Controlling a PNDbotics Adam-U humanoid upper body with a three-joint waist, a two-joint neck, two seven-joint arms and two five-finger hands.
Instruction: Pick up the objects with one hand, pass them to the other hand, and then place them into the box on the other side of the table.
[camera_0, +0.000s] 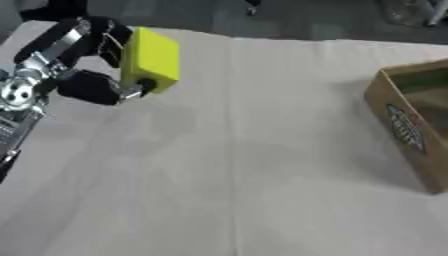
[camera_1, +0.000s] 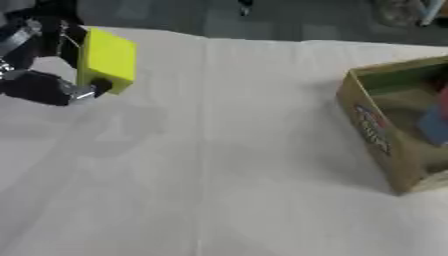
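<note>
A yellow block (camera_0: 151, 59) hangs above the table's far left, held upright in my left hand (camera_0: 83, 60). The black fingers curl behind its far side and the thumb presses its lower front corner. The arm comes in from the left edge. At the right edge stands an open cardboard box (camera_1: 378, 134) with a printed label on its near wall; something blue and something red (camera_1: 435, 121) lie inside it. My right hand shows in neither view.
A pale cloth (camera_0: 236, 165) covers the table, with a seam running down the middle. Dark floor lies beyond the far edge. Wide bare cloth separates the held block from the box.
</note>
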